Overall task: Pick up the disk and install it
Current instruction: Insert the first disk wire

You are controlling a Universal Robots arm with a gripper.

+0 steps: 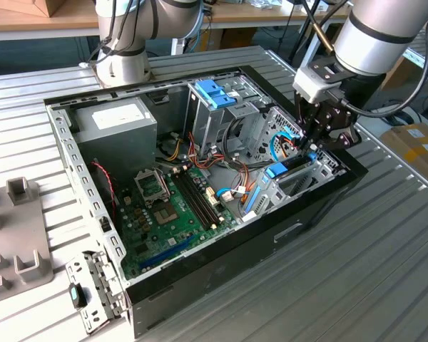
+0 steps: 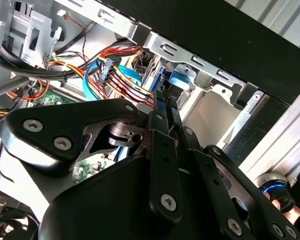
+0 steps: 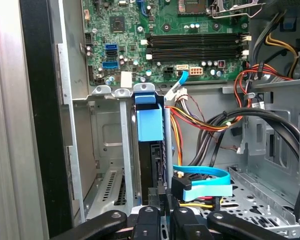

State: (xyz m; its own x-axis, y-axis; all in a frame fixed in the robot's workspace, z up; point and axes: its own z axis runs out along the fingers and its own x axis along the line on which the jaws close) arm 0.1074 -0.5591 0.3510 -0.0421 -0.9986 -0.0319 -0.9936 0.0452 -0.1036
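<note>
Blue plastic marks the spot: the disk (image 1: 291, 168) stands on edge in the drive bay (image 1: 321, 174) at the right of the exterior view, its blue frame showing at the near end and my gripper (image 1: 312, 146) sitting directly over its far end. I am well into the install step, not the pick-up; the drive is already down between the bay's metal walls inside the open computer case (image 1: 82, 178).

My fingers (image 2: 162, 145) run close together and parallel in the centre of the second wrist view, with only a thin gap between them, pointing down at the blue edge below. My jaws look pinched nearly closed on the top edge of the disk, though the contact itself is hidden by my own linkage, so I judge this a grip and do not swear to it.

In the first wrist view the disk (image 3: 150, 140) fills the narrow slot at centre frame, blue tab uppermost, an empty slot (image 3: 107, 165) just beside it on the left, a bundle of coloured cables (image 3: 200, 120) and a blue ribbon cable (image 3: 205, 182) close on the right. The motherboard (image 3: 165, 35) lies across the upper part of that frame.

As I judge it, seating calls for a straight push along the slot, kept square to the rails, without snagging the nearby wires.
</note>
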